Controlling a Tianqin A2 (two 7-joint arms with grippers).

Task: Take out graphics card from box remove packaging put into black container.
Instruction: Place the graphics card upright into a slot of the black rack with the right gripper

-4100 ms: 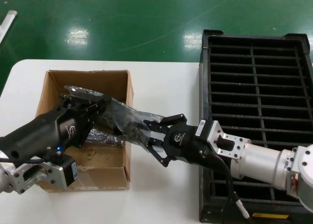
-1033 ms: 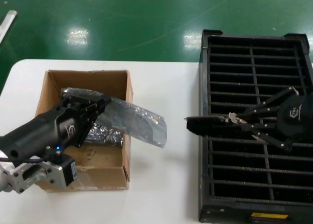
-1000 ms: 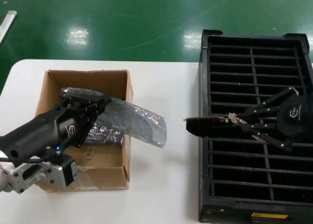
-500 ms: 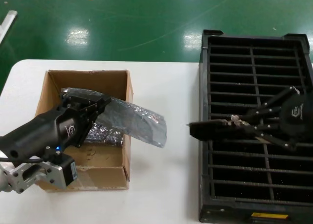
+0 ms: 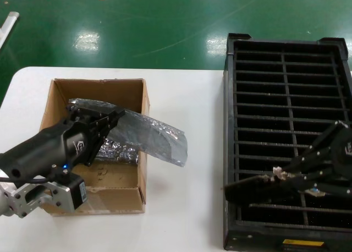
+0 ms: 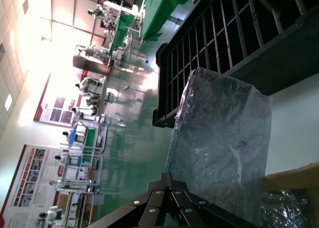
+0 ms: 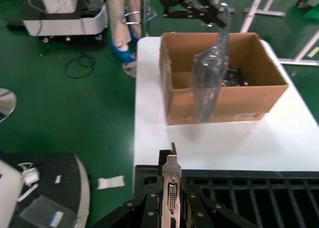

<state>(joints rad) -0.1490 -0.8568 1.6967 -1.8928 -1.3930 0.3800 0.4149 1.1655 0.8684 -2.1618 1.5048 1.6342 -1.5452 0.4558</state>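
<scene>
My left gripper [image 5: 114,115] hangs over the brown box [image 5: 55,98], shut on one end of the grey packaging [image 5: 157,136]. The limp bag droops over the box's right wall. In the left wrist view the closed fingertips [image 6: 167,177] pinch the packaging [image 6: 224,148]. My right gripper [image 5: 283,177] is over the near end of the black container [image 5: 231,98], shut on the graphics card [image 5: 253,189]. The card sits edge-on above the left column of slots and reaches only to the container's left wall. The right wrist view shows its silver bracket [image 7: 171,185] between the jaws.
More crinkly silver wrapping [image 5: 115,151] lies inside the box. The white table [image 5: 187,98] separates box and container, with green floor beyond it. A yellow label [image 5: 304,243] marks the container's near edge. The right wrist view shows the box [image 7: 224,101] across the table.
My right gripper has carried the graphics card from the container's middle rows toward its near end. The left gripper and the packaging have not moved.
</scene>
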